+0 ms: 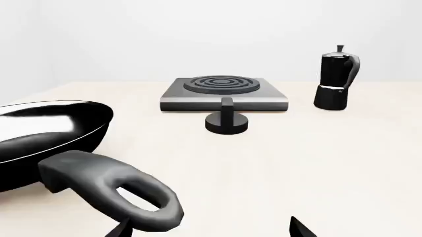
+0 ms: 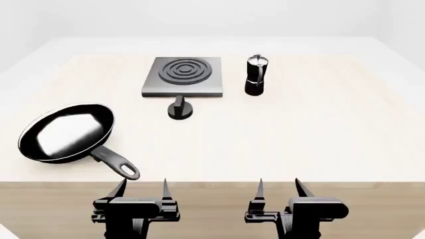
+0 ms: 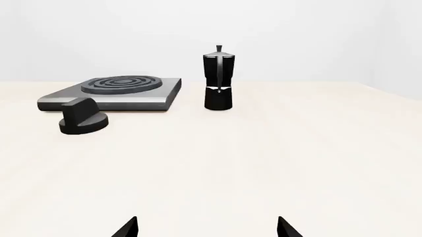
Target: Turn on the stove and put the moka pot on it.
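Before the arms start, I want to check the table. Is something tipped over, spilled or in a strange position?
Nothing stands out. The moka pot stands upright beside the stove, the knob sits in front of the plate, and the frying pan lies flat. No spill shows. Both the left gripper and the right gripper are open, near the table edge.

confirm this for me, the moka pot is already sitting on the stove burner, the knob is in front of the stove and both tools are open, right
Not quite. The moka pot is not on the burner; in the head view it stands on the table beside the stove, on the robot's right side of it. The rest holds: the knob sits in front of the stove, and the left tool and right tool are open.
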You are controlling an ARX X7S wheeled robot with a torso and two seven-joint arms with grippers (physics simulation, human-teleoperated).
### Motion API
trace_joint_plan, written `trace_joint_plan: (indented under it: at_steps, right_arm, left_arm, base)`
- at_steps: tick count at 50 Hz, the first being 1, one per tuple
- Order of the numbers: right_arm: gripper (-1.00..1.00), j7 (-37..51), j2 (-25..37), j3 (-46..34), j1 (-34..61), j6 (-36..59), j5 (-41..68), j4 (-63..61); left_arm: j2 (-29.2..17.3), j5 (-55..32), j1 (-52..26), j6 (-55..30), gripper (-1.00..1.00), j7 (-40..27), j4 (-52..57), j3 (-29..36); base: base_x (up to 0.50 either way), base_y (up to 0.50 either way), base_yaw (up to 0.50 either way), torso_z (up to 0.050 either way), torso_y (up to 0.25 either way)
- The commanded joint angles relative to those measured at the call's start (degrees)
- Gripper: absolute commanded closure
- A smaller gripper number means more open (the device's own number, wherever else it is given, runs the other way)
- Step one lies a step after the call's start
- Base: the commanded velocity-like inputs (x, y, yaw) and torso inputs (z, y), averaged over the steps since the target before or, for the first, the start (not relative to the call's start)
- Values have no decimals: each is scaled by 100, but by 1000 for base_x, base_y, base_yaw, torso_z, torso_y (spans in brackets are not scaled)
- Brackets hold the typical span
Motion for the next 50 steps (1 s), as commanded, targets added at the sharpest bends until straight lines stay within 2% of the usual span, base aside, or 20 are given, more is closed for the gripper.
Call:
trace_joint_plan:
  at_steps: [1, 8, 13, 17, 28, 32, 34, 38, 41, 43, 45, 46, 47, 50]
  right_arm:
    - [-100, 94, 70, -93, -15, 41, 70, -57]
    - [-100, 269, 200, -289, -1, -348, 207, 281]
    - [-100, 334, 265, -390, -9, -167, 268, 57]
    - [-100, 410, 291, -427, 53, -343, 297, 70]
    - [-100, 722, 479, -410, 496, 972, 325, -2495]
    - [-100, 748, 541, -378, 590, 1114, 407, -2879]
    - [-100, 778, 606, -341, 759, 1639, 483, -3518]
    - [-100, 795, 688, -301, 778, 1685, 567, -4024]
    - [-100, 860, 731, -184, 992, 2209, 752, -4614]
    - [-100, 866, 727, -136, 854, 1856, 744, -4573]
    - [-100, 910, 742, -62, 903, 1957, 817, -4713]
    - [-100, 919, 740, -17, 908, 1957, 879, -4757]
    - [-100, 937, 744, 46, 945, 2006, 957, -4857]
    - [-100, 1039, 804, 140, 1167, 2449, 1101, -5223]
  left_arm:
    - [-93, -93, 2, -17, -100, -107, 20, 107]
    - [-238, -168, 5, 42, -100, -238, -60, 282]
    - [-300, -222, 43, 38, -100, -317, 9, 334]
    - [-377, -221, 67, -98, -100, -395, 360, 352]
    - [-853, 347, -1, -1371, -100, -563, 3029, 333]
    - [-936, 415, -40, -1618, -100, -580, 3721, 267]
    - [-1018, 505, -11, -1752, -100, -584, 4306, 199]
    - [-1129, 626, 120, -1875, -100, -581, 5210, 108]
    - [-1194, 725, 202, -1947, -100, -567, 5667, 93]
    - [-1221, 798, 240, -2041, -100, -539, 5958, 82]
    - [-979, 1004, 244, -1912, -100, -191, 5998, -19]
    - [-651, 1226, 277, -1746, -100, 186, 5998, -154]
    - [-84, 1451, 287, -1465, -100, 786, 5999, -416]
    - [-6, 1388, 355, -1217, -100, 853, 5999, -554]
  base:
    - [0, 0, 0, 0, 0]
    - [0, 0, 0, 0, 0]
    - [0, 0, 0, 0, 0]
    - [0, 0, 0, 0, 0]
    - [0, 0, 0, 0, 0]
    - [0, 0, 0, 0, 0]
    - [0, 0, 0, 0, 0]
    - [0, 0, 0, 0, 0]
    - [0, 0, 0, 0, 0]
    - [0, 0, 0, 0, 0]
    - [0, 0, 0, 0, 0]
    - [0, 0, 0, 0, 0]
    - [0, 0, 0, 0, 0]
    - [0, 0, 0, 0, 0]
